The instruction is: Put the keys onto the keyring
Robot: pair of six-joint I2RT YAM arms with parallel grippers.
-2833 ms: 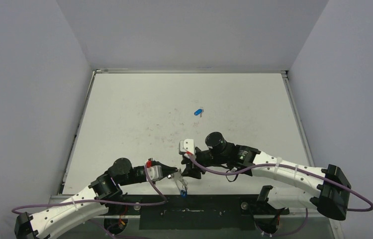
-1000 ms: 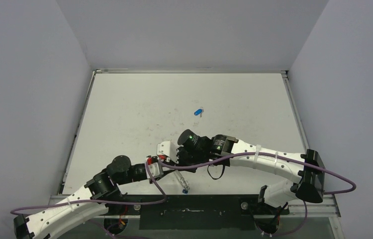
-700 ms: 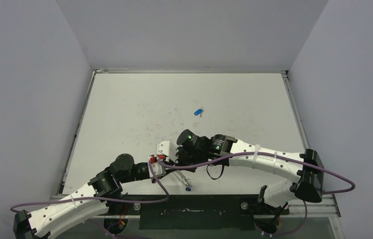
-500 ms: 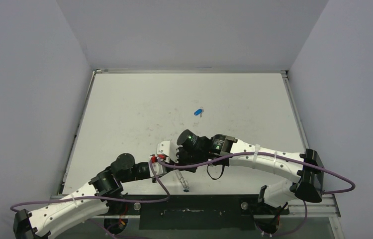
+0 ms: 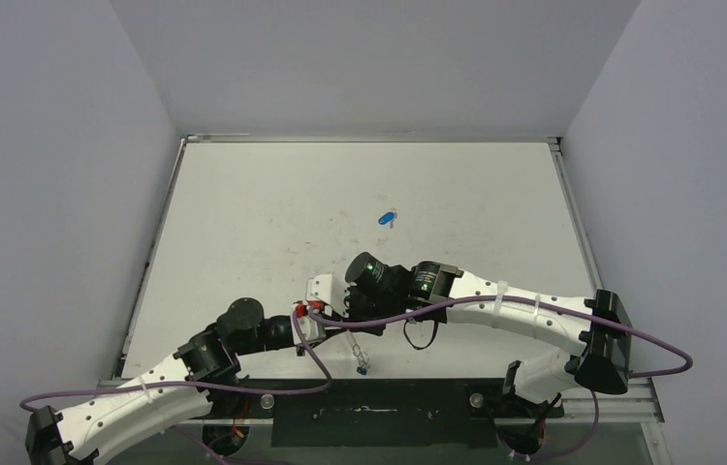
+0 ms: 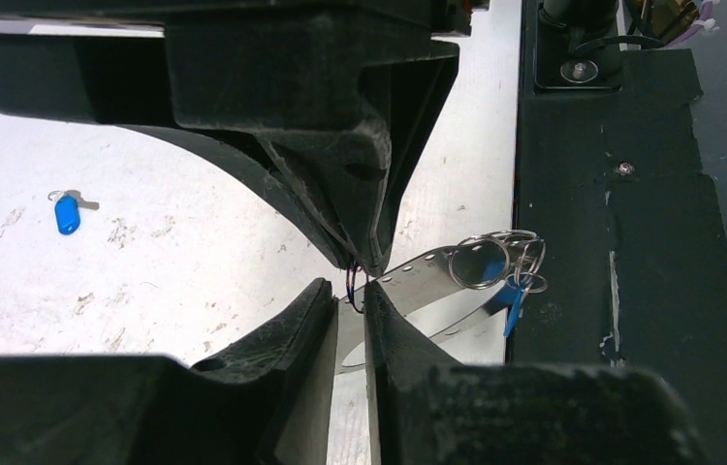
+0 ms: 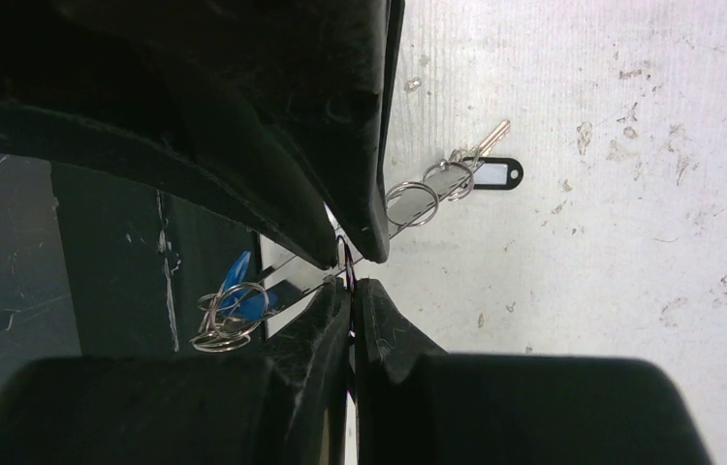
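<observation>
Jaws of the left gripper (image 6: 345, 291) stand a sliver apart, with the flat band of the keyring (image 6: 437, 276) running between them; whether they actually bite it I cannot tell. On the right gripper (image 7: 350, 284) the jaws are pressed together, tips pinching a thin wire ring beside the same band, probably to work it onto the keyring. One blue key (image 6: 512, 302) and a black-tagged key (image 7: 495, 174) seem to hang on it already. Further right on the table (image 5: 272, 213), another blue key (image 5: 386, 218) lies well apart, not yet threaded.

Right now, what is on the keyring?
A blue key hangs at one end of the keyring, a black key at the other. The left gripper and right gripper cover the middle; anything there is hidden.
</observation>
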